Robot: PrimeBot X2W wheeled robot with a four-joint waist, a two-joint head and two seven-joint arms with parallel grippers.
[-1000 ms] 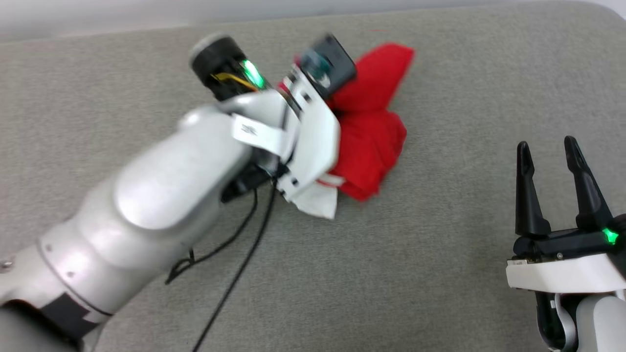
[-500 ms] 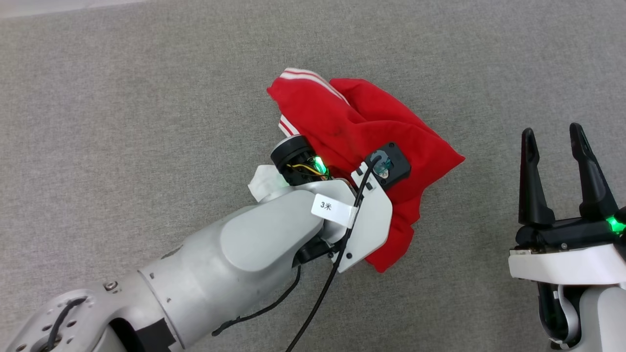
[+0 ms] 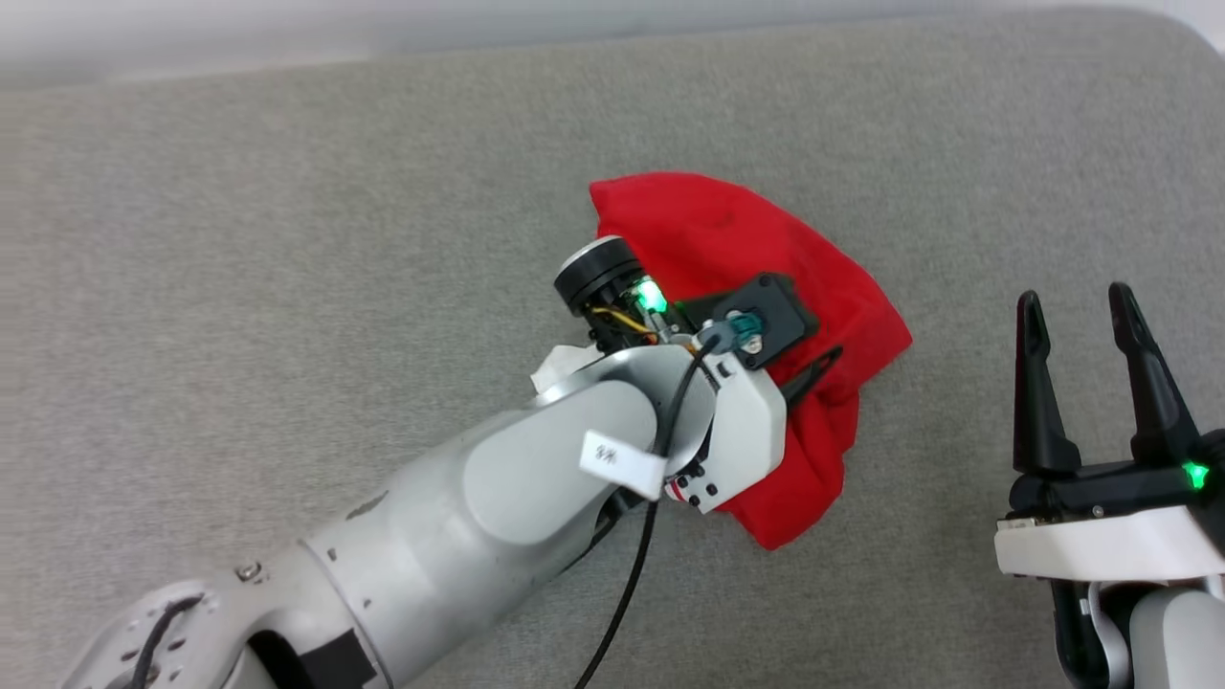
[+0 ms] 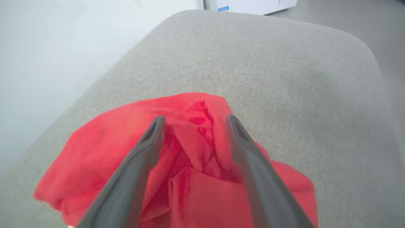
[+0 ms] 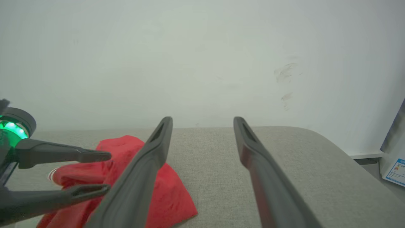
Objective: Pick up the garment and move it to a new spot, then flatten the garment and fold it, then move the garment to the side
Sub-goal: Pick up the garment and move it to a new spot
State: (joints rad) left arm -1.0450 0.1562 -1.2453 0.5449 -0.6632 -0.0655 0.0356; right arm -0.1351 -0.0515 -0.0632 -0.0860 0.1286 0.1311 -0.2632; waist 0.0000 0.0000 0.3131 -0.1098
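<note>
The garment [image 3: 727, 230] lies crumpled in a red heap on the grey cushion [image 3: 287, 239], a bit of white sleeve [image 3: 555, 364] peeking out beside my left wrist. My left gripper [image 4: 194, 118] hangs open just over the heap, its two fingers astride a raised fold of the garment [image 4: 95, 148] without pinching it. One left finger [image 3: 813, 368] shows past the wrist. In the right wrist view the left gripper [image 5: 107, 172] reaches in from the left, jaws apart, over the garment [image 5: 171, 190]. My right gripper [image 3: 1072, 295] stands open and empty to the right of the heap, also the right gripper [image 5: 202, 118].
The cushion's far edge [image 3: 612, 43] meets a pale wall, and its corner [image 4: 348, 34] is rounded. A white box [image 5: 394, 164] stands on the floor beyond that corner. A black cable [image 3: 622, 593] hangs from my left forearm.
My left gripper has opened and let go of the garment, which now rests on the cushion. The head camera shifted. The right gripper stayed open.
</note>
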